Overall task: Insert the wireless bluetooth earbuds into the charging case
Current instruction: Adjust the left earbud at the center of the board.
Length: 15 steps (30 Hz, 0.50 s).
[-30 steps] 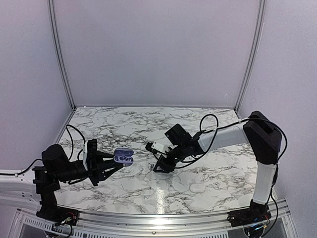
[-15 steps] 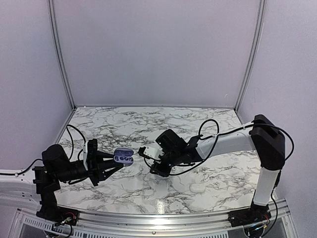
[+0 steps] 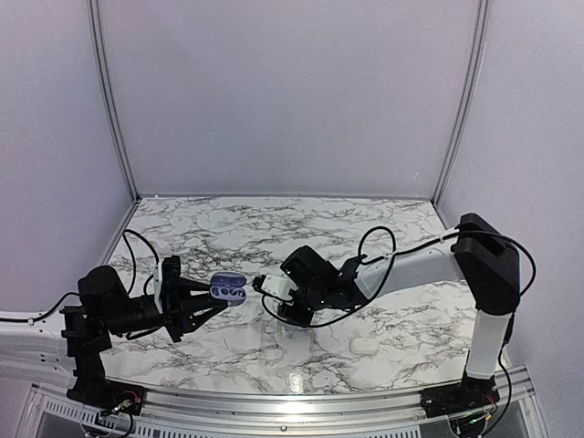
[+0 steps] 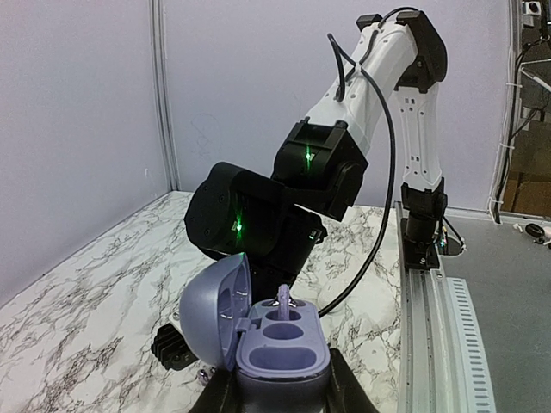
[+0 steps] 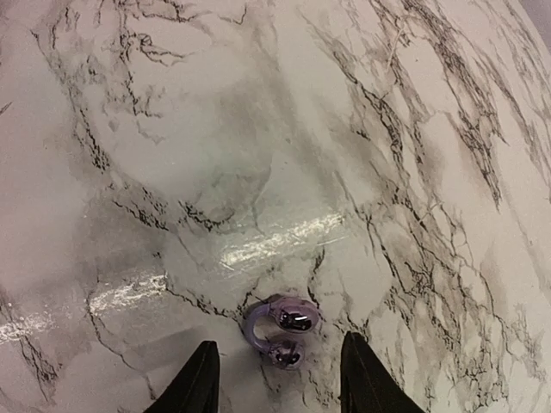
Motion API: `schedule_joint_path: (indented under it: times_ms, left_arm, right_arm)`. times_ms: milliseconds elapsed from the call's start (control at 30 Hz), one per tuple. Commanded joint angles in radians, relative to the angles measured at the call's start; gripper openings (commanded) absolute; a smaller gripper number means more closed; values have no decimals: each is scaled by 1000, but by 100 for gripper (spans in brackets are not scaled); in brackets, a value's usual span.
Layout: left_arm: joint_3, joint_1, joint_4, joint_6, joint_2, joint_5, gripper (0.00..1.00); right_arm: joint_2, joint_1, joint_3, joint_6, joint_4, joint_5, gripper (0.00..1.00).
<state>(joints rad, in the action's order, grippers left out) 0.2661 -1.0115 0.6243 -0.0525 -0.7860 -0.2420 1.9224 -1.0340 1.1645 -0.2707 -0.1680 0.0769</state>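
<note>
right hand [image 3: 263,284] closer to charging case [image 3: 227,290], fingers apart; left hand [image 3: 212,299] clamped on it

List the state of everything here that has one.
Case: lid open, held off the table.
Earbud in case: seated in the far slot.
Loose earbud: lying on the table.
Left claw: shut on the case.
Right claw: open over the loose earbud.
</note>
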Motion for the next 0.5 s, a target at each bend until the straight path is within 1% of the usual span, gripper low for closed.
schedule_joint_path:
  times_ms: [0,167,267,467]
  left_arm:
    - [15,7,31,-6,6,7,0]
    - [13,8,29,-9,5,8,0]
    - [12,7,29,-10,7,10,0]
    - [9,7,28,-9,16,14,0]
  right_arm:
    - [29,-20,30,-21,21,19,40]
    - [58,-34,45,-26,22,54,40]
    - [80,-42,57,-27,25,100,40]
    - [105,-43,71,-26,25,116,37]
